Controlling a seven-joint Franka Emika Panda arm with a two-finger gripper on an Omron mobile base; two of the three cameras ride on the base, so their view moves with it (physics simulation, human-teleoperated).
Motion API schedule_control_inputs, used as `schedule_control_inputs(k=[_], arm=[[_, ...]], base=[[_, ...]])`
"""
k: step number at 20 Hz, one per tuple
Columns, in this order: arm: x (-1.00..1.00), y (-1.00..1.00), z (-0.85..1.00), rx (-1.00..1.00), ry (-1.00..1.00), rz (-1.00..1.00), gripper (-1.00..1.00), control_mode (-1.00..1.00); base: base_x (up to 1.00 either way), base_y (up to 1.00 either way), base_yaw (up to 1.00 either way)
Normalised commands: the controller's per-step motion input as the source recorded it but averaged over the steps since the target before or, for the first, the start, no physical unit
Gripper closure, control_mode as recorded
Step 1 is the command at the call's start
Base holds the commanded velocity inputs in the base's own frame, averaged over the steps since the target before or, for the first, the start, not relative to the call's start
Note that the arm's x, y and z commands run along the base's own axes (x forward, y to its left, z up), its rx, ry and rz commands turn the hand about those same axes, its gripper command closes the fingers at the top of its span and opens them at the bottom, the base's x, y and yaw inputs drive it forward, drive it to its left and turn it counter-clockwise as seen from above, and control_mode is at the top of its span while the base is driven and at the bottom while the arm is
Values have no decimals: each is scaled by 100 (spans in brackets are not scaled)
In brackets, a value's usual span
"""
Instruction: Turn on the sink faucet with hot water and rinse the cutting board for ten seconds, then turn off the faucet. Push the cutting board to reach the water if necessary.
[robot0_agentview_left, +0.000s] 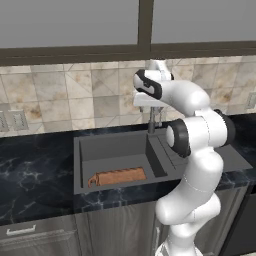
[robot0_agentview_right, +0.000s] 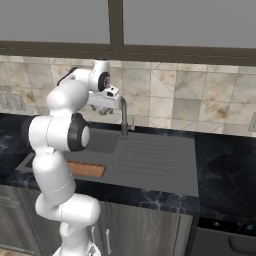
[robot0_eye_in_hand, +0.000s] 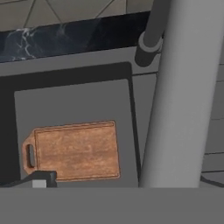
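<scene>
The cutting board lies flat on the floor of the sink, near its front wall, with its loop handle to the left. In the hand view the cutting board sits below and left of the gripper. The sink faucet stands at the back rim between basin and drainboard. My gripper hangs at the top of the sink faucet, open. In the hand view the spout rises as a thick grey column between the spread fingertips. No water shows.
The ribbed drainboard stretches to the right of the basin. Black marble counter surrounds the sink, with a tiled wall and window frame behind. A wall outlet sits at the far left. My own arm hides part of the cutting board in the right base view.
</scene>
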Motion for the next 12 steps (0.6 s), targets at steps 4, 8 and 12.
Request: schedule_control_inputs(k=[4,8,12], arm=[[19,51,-8,0,0,-5,-100,-100],[20,50,-8,0,0,-5,-100,-100],[20,48,-10,0,0,-4,-100,-100]], base=[[0,0,0],[0,0,0],[0,0,0]])
